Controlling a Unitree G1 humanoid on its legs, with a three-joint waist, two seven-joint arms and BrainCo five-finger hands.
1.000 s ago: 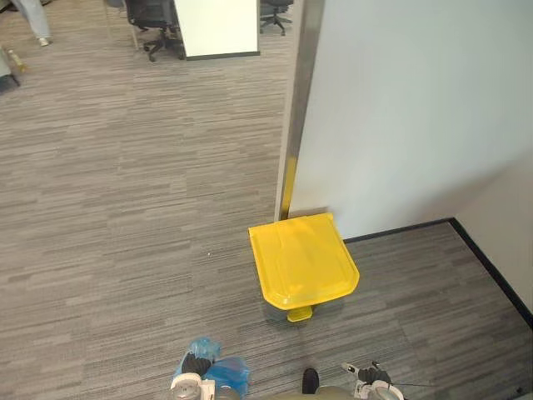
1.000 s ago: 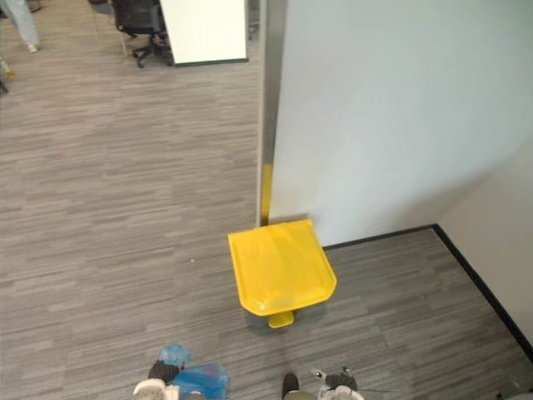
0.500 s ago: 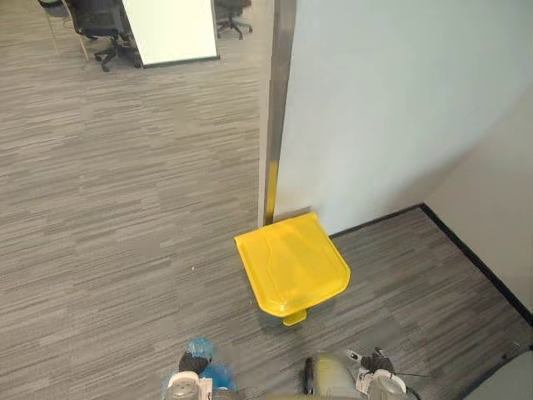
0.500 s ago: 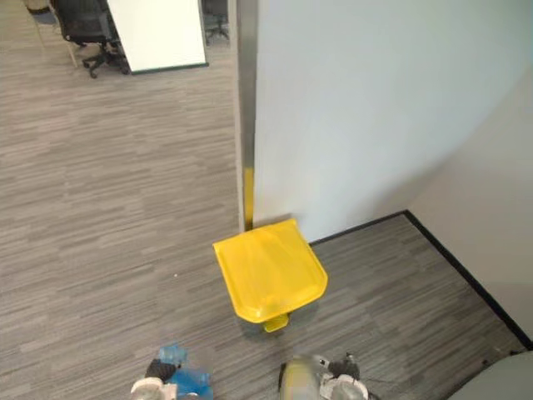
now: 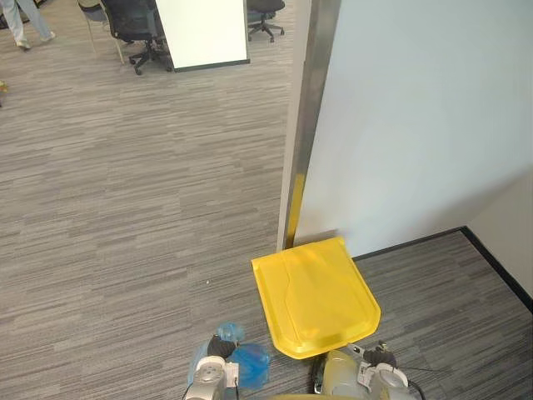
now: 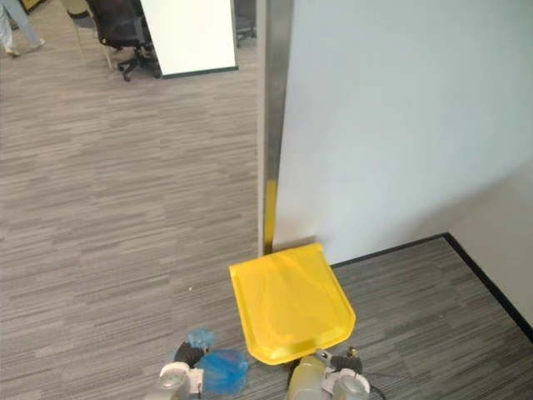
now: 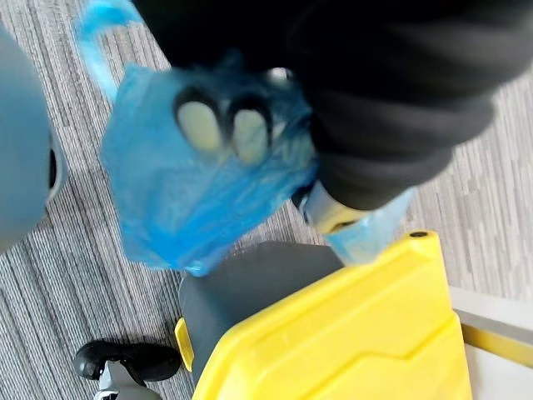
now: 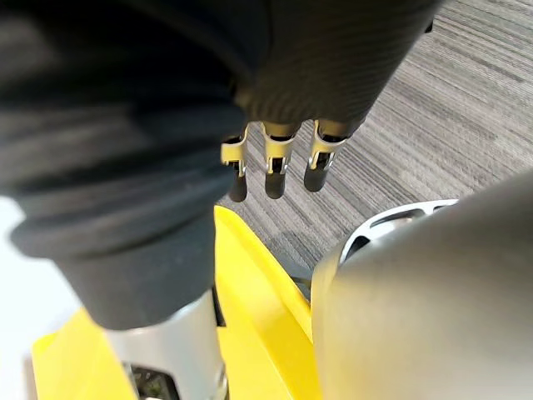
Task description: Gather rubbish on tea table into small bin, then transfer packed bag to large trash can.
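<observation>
— What do we have from the left eye?
— We see a yellow-lidded trash can (image 5: 315,296) shut on grey carpet (image 5: 125,208), at the foot of a white wall (image 5: 416,125). Just to its left, our left hand (image 5: 219,346) holds a blue bag (image 5: 248,367). Our right hand (image 5: 379,360) shows at the can's near edge.
— And the right eye?
— It gives us the same scene. Office chairs (image 6: 123,29) and a white board (image 6: 190,33) stand far back.
— The left wrist?
— We see the fingers (image 7: 202,125) curled into the bag, pinching its crumpled plastic. The bag hangs above the carpet, close beside the can's grey body and its lid (image 7: 358,333), outside the can.
— The right wrist?
— We see the right hand's fingers (image 8: 273,171) hanging loosely straight, slightly apart, holding nothing, near the lid's edge.
</observation>
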